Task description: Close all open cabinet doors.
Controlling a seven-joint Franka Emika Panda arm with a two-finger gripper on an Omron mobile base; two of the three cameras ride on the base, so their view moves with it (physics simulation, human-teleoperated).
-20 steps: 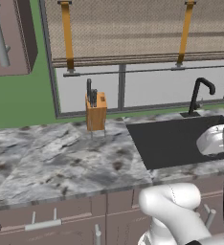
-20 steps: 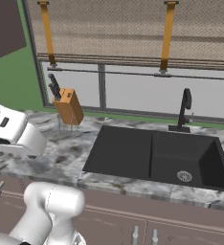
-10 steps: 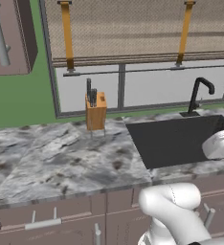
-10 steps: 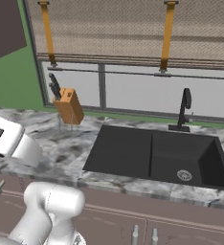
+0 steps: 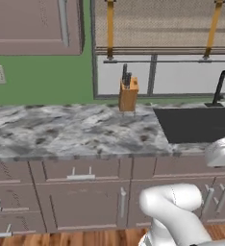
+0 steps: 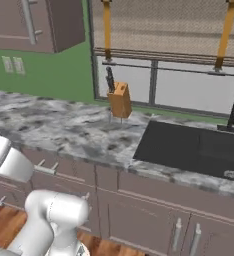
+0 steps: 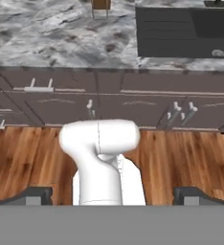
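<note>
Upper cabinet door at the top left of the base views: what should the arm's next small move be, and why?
Probably keep the arm still while the base moves left along the counter. The hand view looks down at the wooden floor and the lower cabinet doors, which appear flush, and the gripper is open and holds nothing. Whether the upper door is ajar is hard to tell.

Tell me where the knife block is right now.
The knife block stands on the marble counter against the window, just left of the black sink; in the right base view it sits near centre.
</note>
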